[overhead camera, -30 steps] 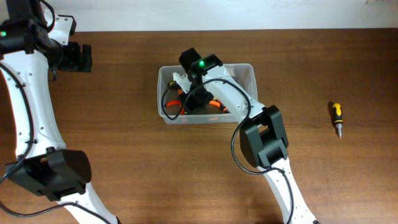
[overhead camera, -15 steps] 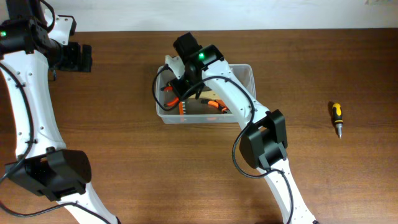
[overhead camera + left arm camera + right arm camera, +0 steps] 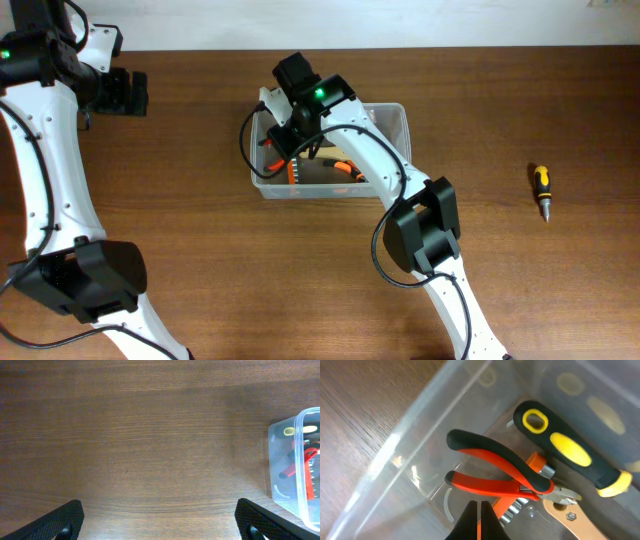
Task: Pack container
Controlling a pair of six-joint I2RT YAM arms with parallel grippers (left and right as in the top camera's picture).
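The clear plastic container [image 3: 392,122] stands at the table's middle back. It holds red-and-black pliers [image 3: 502,471], a yellow-and-black handled tool [image 3: 567,452] and other orange tools. My right gripper [image 3: 286,138] hovers over the container's left end; in the right wrist view its fingers [image 3: 479,512] are shut with nothing between them, just above the pliers. My left gripper [image 3: 125,92] is at the far left back, open and empty over bare wood [image 3: 160,527], with the container's end [image 3: 300,425] at its right edge.
A small yellow-and-black screwdriver [image 3: 541,191] lies alone on the wood at the far right. The right arm's base link [image 3: 422,228] stands in front of the container. The table's back edge runs along the top.
My right gripper has moved back and left, from the container's middle to over its left end. The container has shifted slightly left. The left arm has not moved.
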